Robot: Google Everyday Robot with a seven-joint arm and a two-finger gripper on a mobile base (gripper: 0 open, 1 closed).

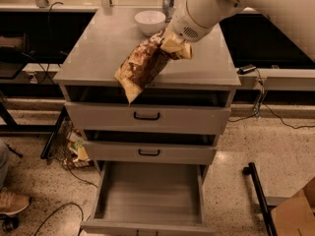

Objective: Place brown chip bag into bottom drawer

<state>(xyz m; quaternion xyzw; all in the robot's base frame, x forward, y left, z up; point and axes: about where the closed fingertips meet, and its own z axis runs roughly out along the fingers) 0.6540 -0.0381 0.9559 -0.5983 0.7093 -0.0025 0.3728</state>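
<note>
Carry step: gripper grips the upper end of the brown chip bag, which dangles tilted over the cabinet top front edge, bottom drawer open below, so next move likely needs out-and-down travel before release.

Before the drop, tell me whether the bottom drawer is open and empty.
Open and empty: the bottom drawer is pulled out, its grey floor bare. The gripper holds the brown chip bag above the cabinet top.
</note>
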